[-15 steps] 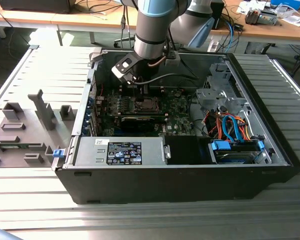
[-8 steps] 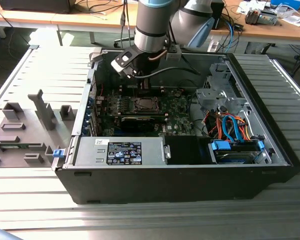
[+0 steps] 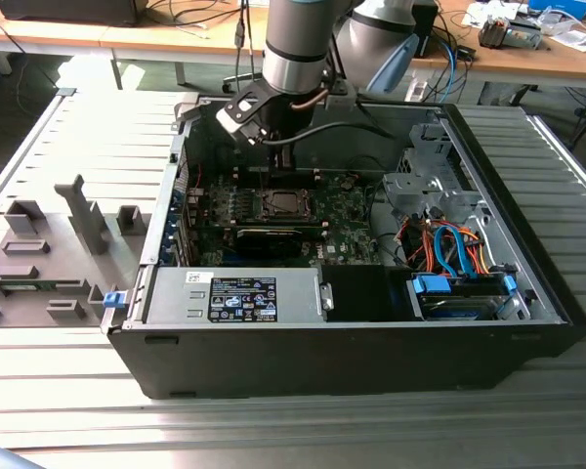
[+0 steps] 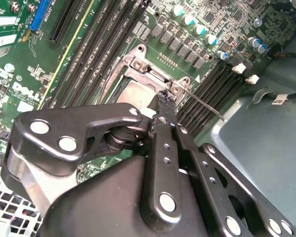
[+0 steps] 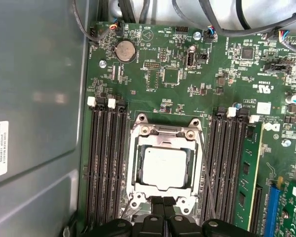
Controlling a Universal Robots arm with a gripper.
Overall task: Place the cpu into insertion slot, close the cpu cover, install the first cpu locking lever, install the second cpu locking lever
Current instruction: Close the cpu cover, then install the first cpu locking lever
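Looking at jaws pinched right together, fingertips (image 5: 158,206) side by side with barely a seam between. Sitting down at the edge of the insertion slot (image 5: 137,170), touching or all but touching one corner of the cpu cover (image 5: 165,132) in the second wrist view. Can't tell about an actual grip on anything there, so calling it closed with no clear catch.

Got the cpu (image 5: 166,168) lying flat in the slot, with its silver top visible through the cover's square cut-out. Got the cover lying flat over it too. Also seeing a thin wire locking lever (image 5: 206,163) along one side of the cover, angling out a bit over the black memory slots (image 5: 106,163) and just beside the fingertips in the second wrist view.

Heading outward: green motherboard (image 5: 172,74) all around, lying in the far-left part of an open black computer case (image 3: 352,357) in the exterior view. Hanging over it from the far side, the robot arm (image 3: 298,39). Nearer, a grey power supply box (image 3: 239,293) with a label. Off to the exterior view's right, blue and orange cables (image 3: 449,244). Under it all, a slatted metal worktop (image 3: 78,391), with grey fixtures (image 3: 39,254) on the exterior view's left.
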